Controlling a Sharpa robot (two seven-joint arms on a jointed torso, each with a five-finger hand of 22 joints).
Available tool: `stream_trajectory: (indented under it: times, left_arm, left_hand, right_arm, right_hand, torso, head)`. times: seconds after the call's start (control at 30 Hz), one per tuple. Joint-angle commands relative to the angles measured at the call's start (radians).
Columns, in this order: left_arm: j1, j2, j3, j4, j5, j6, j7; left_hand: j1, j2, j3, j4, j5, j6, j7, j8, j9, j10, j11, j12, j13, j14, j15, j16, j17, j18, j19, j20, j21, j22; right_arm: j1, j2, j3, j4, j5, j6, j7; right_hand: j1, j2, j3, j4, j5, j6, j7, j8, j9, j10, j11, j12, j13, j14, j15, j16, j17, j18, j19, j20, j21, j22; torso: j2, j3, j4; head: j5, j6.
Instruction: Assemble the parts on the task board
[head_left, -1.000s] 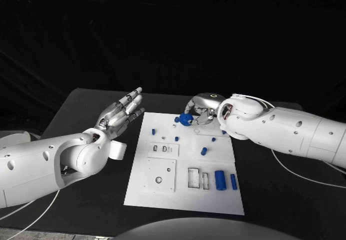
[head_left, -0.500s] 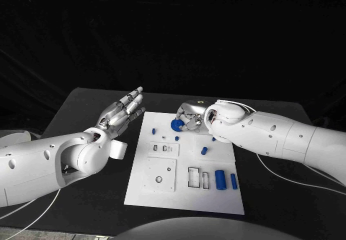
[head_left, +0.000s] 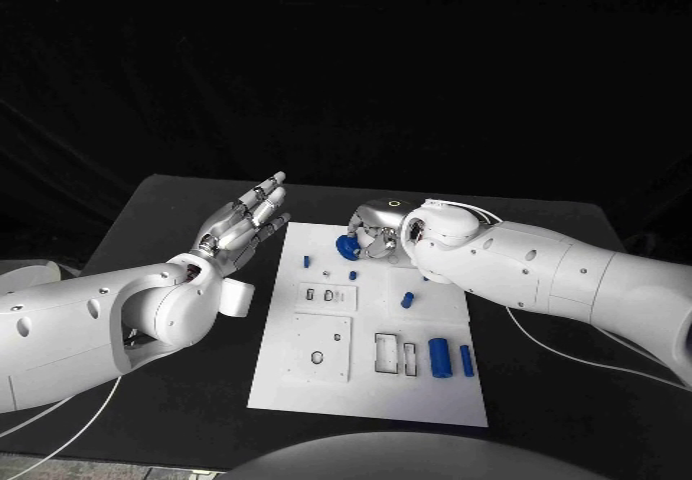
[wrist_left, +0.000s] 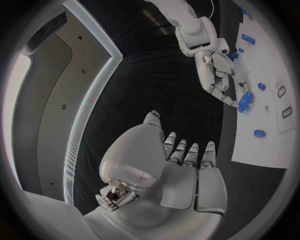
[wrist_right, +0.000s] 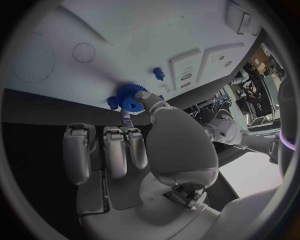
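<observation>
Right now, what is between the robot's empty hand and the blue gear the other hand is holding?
In the head view, between the left hand and the blue gear: bare white task board and one small blue peg.

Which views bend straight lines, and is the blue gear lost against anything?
Left wrist view: fisheye, the task board edge curves, and the gear stays crisp in the right robot hand. Right wrist view: same bending, with the gear's teeth clear against the white board. Head view: undistorted, black backdrop, the gear partly hidden by fingers.

White task board (head_left: 368, 390) flat mid-table; blue toothed gear (head_left: 348, 247) at its far edge, small blue parts (head_left: 440, 358) scattered.
</observation>
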Motion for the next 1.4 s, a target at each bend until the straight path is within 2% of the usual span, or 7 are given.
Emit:
stream_trajectory:
  times: [0.03, 0.2, 0.63, 0.83, 1.0, 1.2, 1.4]
  left_arm:
    - [0.001, 0.002, 0.001, 0.0, 0.001, 0.015, 0.01]
    - [0.001, 0.004, 0.001, -0.001, 0.001, 0.016, 0.009]
    - [0.001, 0.005, 0.001, -0.007, 0.001, 0.017, 0.007]
    - [0.001, 0.004, 0.001, -0.009, 0.001, 0.017, 0.005]
    - [0.0, 0.005, 0.0, -0.014, 0.001, 0.018, 0.005]
    - [-0.001, 0.009, 0.0, -0.018, 0.002, 0.02, 0.004]
    - [-0.003, 0.01, 0.0, -0.021, 0.002, 0.021, 0.004]
  left_hand:
    - [0.009, -0.002, 0.003, 0.003, 0.004, 0.006, 0.004, 0.007, 0.002, -0.001, 0.008, 0.002, 0.001, -0.001, 0.009, -0.004, -0.001, 0.018, -0.002, 0.009, -0.001, 0.001]
    - [0.009, -0.002, 0.003, 0.003, 0.004, 0.006, 0.004, 0.007, 0.002, -0.001, 0.008, 0.002, 0.001, -0.001, 0.009, -0.004, -0.001, 0.018, -0.002, 0.009, -0.001, 0.001]
    - [0.01, -0.001, 0.004, 0.003, 0.005, 0.007, 0.006, 0.007, 0.002, 0.0, 0.009, 0.002, 0.001, -0.001, 0.009, -0.004, -0.001, 0.018, -0.002, 0.009, -0.001, 0.001]
    - [0.01, -0.001, 0.004, 0.003, 0.005, 0.007, 0.007, 0.007, 0.002, 0.0, 0.009, 0.002, 0.001, -0.001, 0.009, -0.004, -0.001, 0.018, -0.001, 0.009, -0.001, 0.001]
    - [0.011, -0.001, 0.004, 0.003, 0.006, 0.008, 0.008, 0.007, 0.002, 0.0, 0.009, 0.002, 0.001, -0.001, 0.01, -0.004, -0.001, 0.018, -0.002, 0.009, -0.001, 0.001]
    - [0.012, -0.001, 0.004, 0.003, 0.007, 0.008, 0.009, 0.007, 0.002, 0.0, 0.009, 0.003, 0.001, -0.001, 0.01, -0.004, -0.001, 0.018, -0.001, 0.01, -0.001, 0.001]
    - [0.015, -0.002, 0.005, 0.002, 0.009, 0.009, 0.011, 0.008, 0.002, 0.0, 0.012, 0.005, 0.002, -0.001, 0.011, -0.003, -0.001, 0.018, -0.001, 0.011, -0.001, 0.001]
  right_arm:
    - [-0.005, 0.005, -0.002, 0.001, -0.019, 0.016, 0.017]
    - [-0.005, 0.01, -0.002, 0.004, -0.015, 0.015, 0.021]
    - [-0.005, 0.009, -0.002, 0.005, -0.004, -0.001, 0.024]
    - [0.0, -0.004, -0.002, 0.008, 0.007, -0.036, 0.027]
    - [0.021, -0.043, -0.002, 0.05, 0.038, -0.065, 0.034]
    - [0.038, -0.091, -0.002, 0.101, 0.048, -0.047, 0.03]
    - [0.035, -0.111, -0.002, 0.108, 0.055, 0.012, 0.025]
  right_hand:
    - [-0.009, -0.001, 0.009, 0.002, -0.011, -0.032, -0.002, -0.024, 0.109, 0.107, -0.001, 0.004, 0.263, 0.104, 0.001, 0.003, 0.263, 0.003, -0.011, 0.002, -0.01, 0.18]
    - [-0.012, -0.007, 0.017, 0.004, -0.043, -0.087, -0.011, -0.061, 0.083, 0.107, -0.009, 0.004, 0.263, 0.104, -0.004, 0.003, 0.263, 0.008, -0.024, -0.003, -0.025, 0.171]
    - [-0.019, -0.004, -0.009, 0.011, -0.205, -0.324, -0.05, -0.07, -0.03, 0.107, -0.039, 0.004, 0.263, 0.104, -0.027, 0.003, 0.263, 0.018, -0.056, -0.025, -0.069, 0.153]
    - [-0.011, 0.0, -0.011, 0.008, -0.209, -0.262, -0.039, -0.056, -0.016, 0.107, -0.034, 0.004, 0.263, 0.104, -0.026, 0.003, 0.263, 0.02, -0.061, -0.025, -0.077, 0.149]
    - [-0.003, 0.01, -0.012, 0.008, -0.194, -0.214, -0.028, -0.037, -0.018, 0.107, -0.026, 0.004, 0.263, 0.104, -0.02, 0.003, 0.263, 0.018, -0.055, -0.021, -0.075, 0.153]
    - [-0.006, 0.02, -0.01, 0.015, -0.18, -0.199, -0.025, -0.033, -0.022, 0.107, -0.023, 0.004, 0.263, 0.104, -0.017, 0.003, 0.263, 0.018, -0.052, -0.018, -0.074, 0.155]
    - [0.001, 0.026, -0.004, 0.012, -0.159, -0.207, -0.031, -0.043, -0.033, 0.107, -0.025, 0.004, 0.263, 0.104, -0.018, 0.003, 0.263, 0.018, -0.052, -0.017, -0.075, 0.157]
  torso:
    - [0.0, -0.0002, -0.0007]
    - [0.0, -0.0001, -0.0008]
    - [0.0, 0.0005, -0.0013]
    - [0.001, 0.0012, -0.0021]
    - [-0.003, 0.0011, -0.0054]
    - [-0.004, 0.0014, -0.0062]
    - [-0.004, 0.0036, -0.0073]
  head:
    - [0.0, 0.0]
    - [0.0, 0.001]
    - [0.002, 0.001]
    - [0.004, 0.001]
    - [0.003, 0.003]
    - [0.002, 0.006]
    - [0.004, 0.009]
